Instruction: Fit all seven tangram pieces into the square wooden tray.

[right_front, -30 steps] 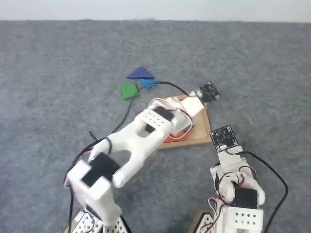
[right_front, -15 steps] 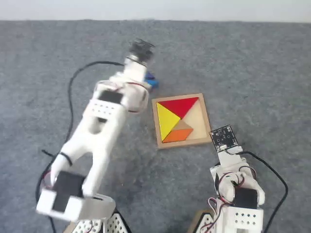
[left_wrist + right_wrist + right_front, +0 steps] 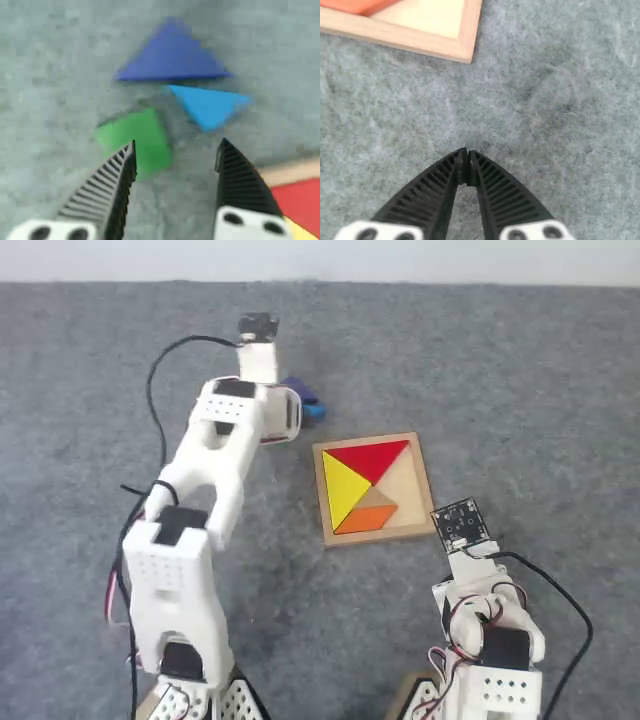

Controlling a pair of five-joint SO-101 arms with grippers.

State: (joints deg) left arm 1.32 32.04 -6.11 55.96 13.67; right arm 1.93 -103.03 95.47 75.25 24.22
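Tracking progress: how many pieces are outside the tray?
3, all on the mat by the open left gripper: dark blue triangle, light blue triangle beside it, green square nearest the gripper. None seem hidden.

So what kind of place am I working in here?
Probably a robotics lab bench: a grey felt mat covers the table, the left arm and right arm sit side by side, and a plain pale wall stands behind.
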